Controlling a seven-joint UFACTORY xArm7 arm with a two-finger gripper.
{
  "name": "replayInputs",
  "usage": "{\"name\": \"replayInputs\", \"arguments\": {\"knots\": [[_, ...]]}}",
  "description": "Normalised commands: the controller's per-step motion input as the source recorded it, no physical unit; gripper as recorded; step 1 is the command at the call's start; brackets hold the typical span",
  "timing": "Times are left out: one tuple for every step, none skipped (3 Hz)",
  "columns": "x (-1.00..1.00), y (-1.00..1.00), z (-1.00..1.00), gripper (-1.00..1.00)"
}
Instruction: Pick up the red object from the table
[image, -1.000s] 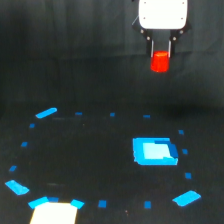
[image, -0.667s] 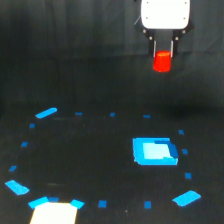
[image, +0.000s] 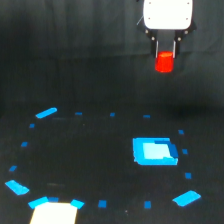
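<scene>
Dark, dim surroundings, seemingly black cloth, with a bright pale patch at the bottom edge.

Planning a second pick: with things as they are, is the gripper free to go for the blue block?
Probably not: the gripper is shut on the red object, lifted well above the blue block.

White housing, black gripper
</scene>
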Motion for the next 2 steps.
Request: {"name": "replayInputs", "arguments": {"knots": [[0.18,0.15,0.52,-0.94],[0.03,-0.17,0.76,-1.00]]}}
